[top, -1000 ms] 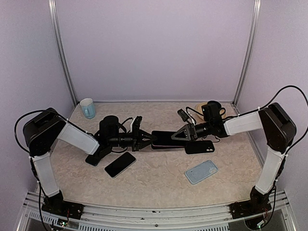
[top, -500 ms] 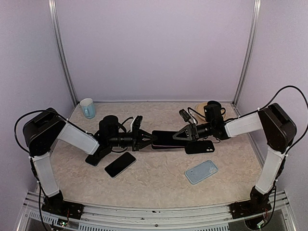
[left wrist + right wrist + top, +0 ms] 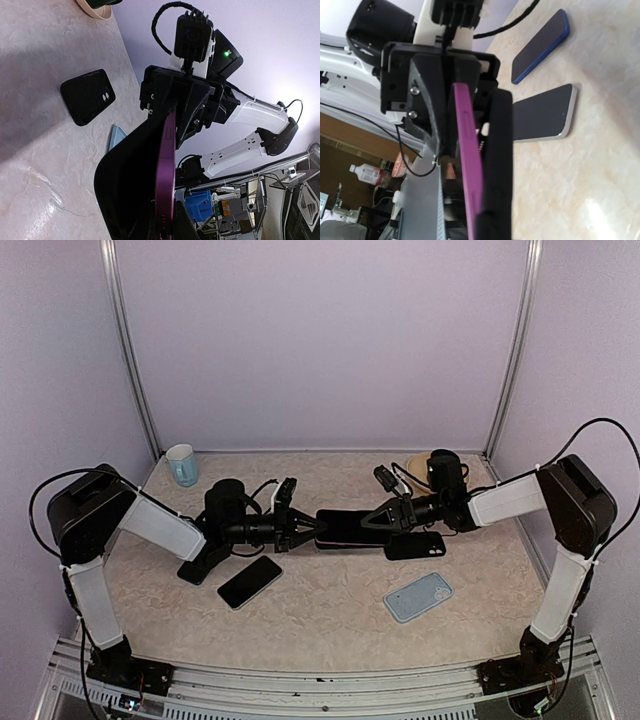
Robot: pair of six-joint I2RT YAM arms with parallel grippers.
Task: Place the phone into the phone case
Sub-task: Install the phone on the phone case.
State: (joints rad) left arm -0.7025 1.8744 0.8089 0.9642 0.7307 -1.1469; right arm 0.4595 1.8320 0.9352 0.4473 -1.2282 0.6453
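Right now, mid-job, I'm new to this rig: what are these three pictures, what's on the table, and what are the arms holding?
Two robot arms are bolted at the near edge of the table. The wide picture looks down from above and behind them. The other two come from a camera on each wrist. The left end effector and right end effector clamp opposite ends of a purple phone in mid-air, with a black case pressed against it. Lying on the table are, among other things, a second black case, a light-blue case, a dark phone and a mug.
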